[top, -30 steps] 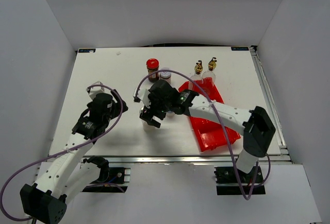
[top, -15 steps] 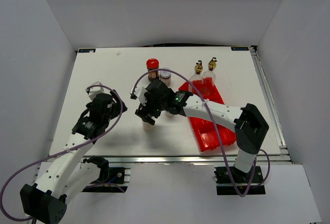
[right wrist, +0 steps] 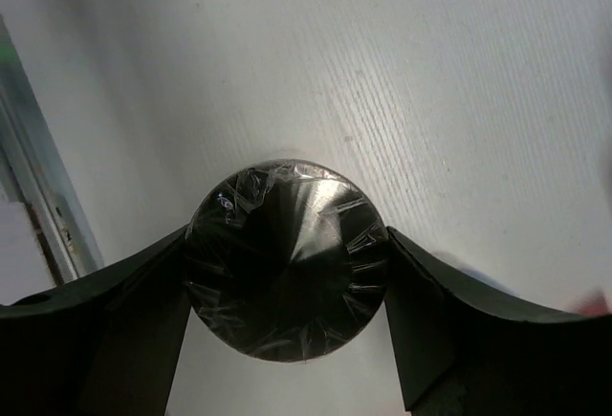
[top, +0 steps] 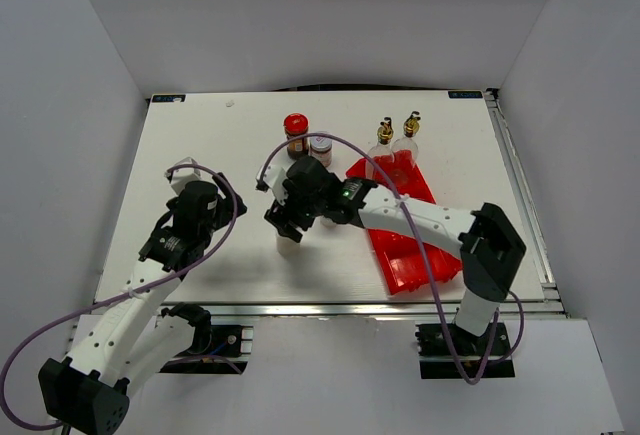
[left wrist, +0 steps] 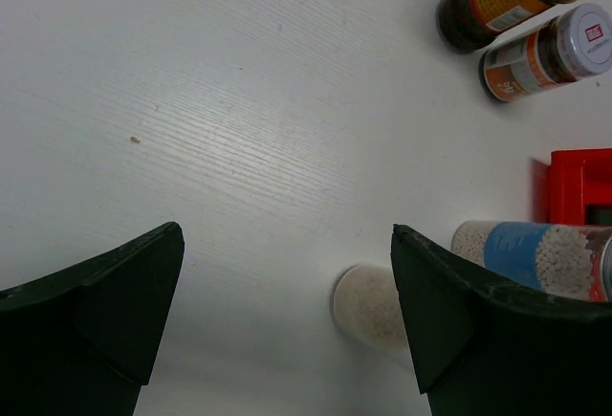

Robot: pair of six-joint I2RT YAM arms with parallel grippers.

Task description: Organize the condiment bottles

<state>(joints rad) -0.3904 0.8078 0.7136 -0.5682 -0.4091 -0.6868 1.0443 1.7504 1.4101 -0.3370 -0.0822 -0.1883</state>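
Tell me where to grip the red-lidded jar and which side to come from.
Take the red-lidded jar by its round lid, from above, since it stands upright. The grey-lidded jar stands close on its near right, so avoid that side; its left looks free.

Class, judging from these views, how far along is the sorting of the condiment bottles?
Still under way: two gold-stoppered bottles stand at the far end of the red bin. In hand: the right claw grips a silver-topped shaker. Left: the red-lidded jar, grey-lidded jar and blue-labelled shaker, on the table outside the bin; left claw open, empty.
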